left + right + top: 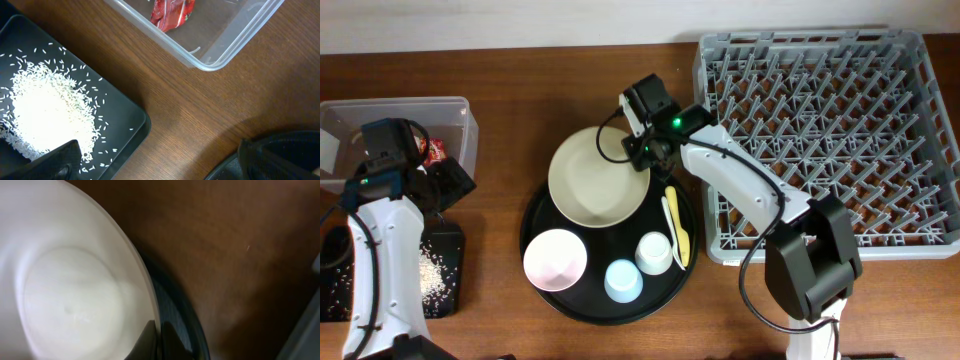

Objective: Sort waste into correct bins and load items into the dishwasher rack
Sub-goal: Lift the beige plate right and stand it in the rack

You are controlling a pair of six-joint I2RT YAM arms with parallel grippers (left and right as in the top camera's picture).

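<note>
Cream plate [592, 180] at back of round black tray [533, 225], right gripper [642, 150] clamped on its rim. Left gripper [448, 185] spread wide, empty, above rice tray [120, 120] corner.

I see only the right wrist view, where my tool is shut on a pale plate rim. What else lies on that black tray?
Observer: A pink bowl, a white cup, a blue cup and yellow cutlery.
Operator: Where is the rack?
Observer: The rack stands right of the round tray, with nothing in it.
Operator: And the left tool?
Observer: The left tool is open, holding nothing, near the rice tray.
</note>
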